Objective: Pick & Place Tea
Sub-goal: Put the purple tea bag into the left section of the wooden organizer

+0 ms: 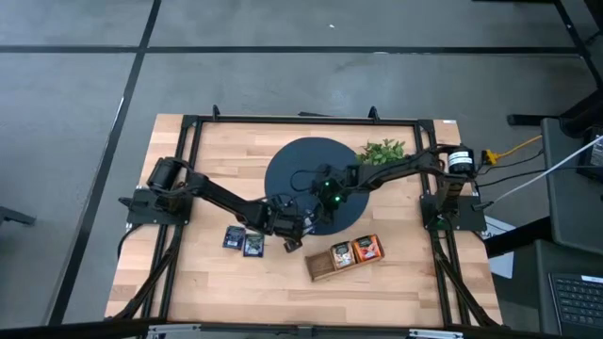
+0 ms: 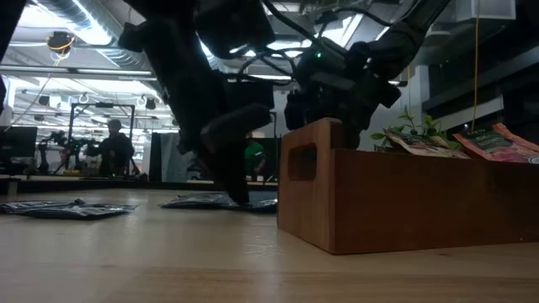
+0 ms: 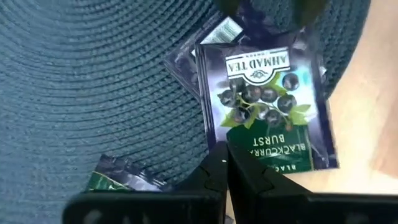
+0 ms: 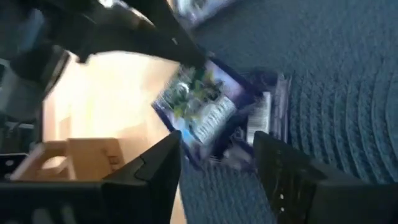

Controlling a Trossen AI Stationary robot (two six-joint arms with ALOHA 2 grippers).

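At the round dark mat's (image 1: 283, 169) near edge, the left gripper (image 3: 227, 163) pinches a navy blackcurrant tea sachet (image 3: 264, 106) in closed jaws while the right gripper (image 4: 217, 152) hovers open-jawed beside it; best lifted gently toward the wooden tray (image 1: 320, 268).

The dark tea sachet (image 3: 264, 106) reads "AHMAD TEA" and "BLACKCURRANT BURST", partly cut off.
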